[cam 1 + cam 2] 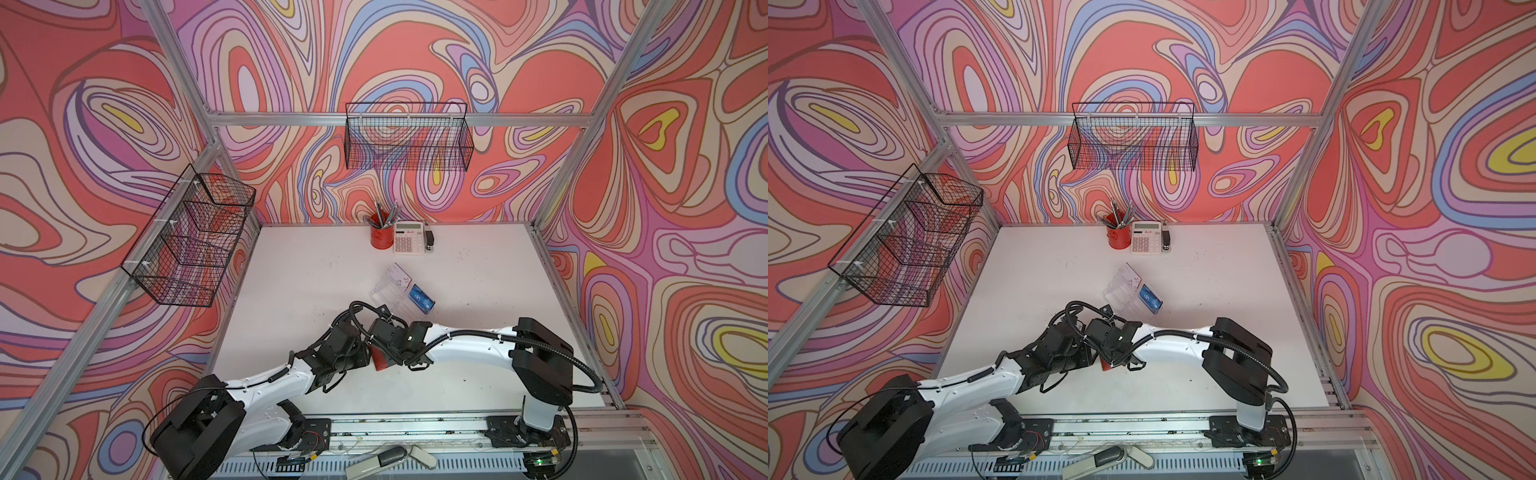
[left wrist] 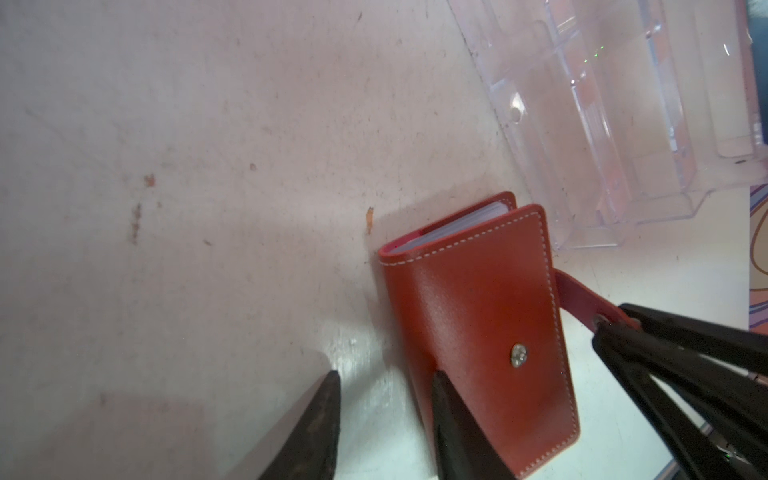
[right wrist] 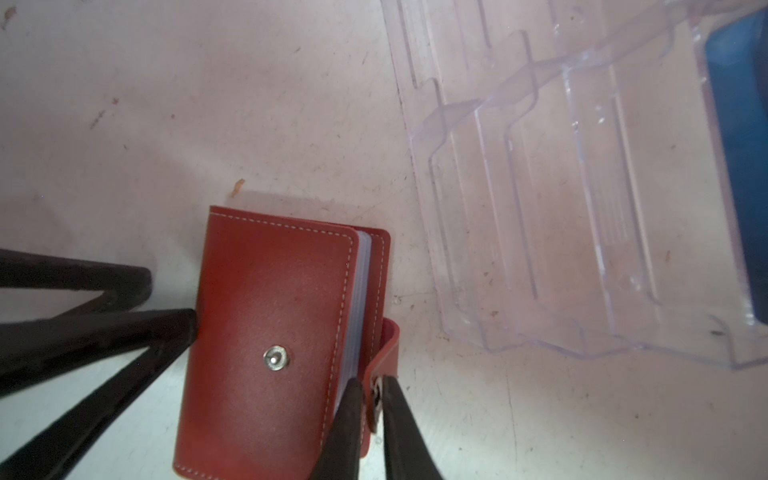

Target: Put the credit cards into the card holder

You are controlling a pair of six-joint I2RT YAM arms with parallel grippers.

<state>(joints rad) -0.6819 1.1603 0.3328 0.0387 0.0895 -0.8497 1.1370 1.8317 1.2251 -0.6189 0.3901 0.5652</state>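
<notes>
My right gripper (image 3: 372,386) was pinched shut on the snap strap (image 3: 388,345) of the red leather card wallet (image 2: 478,311). The wallet lay flat on the table (image 1: 311,291), just beside the clear tiered card stand (image 1: 388,291). My left gripper (image 2: 384,378) was open, one finger against the spine edge, holding nothing. One blue credit card (image 1: 422,298) sat in the stand. Judgement: wallet light, cover floppy, likely to slide. Cards stiff, thin and slick, so pinch them by an exposed short edge.
</notes>
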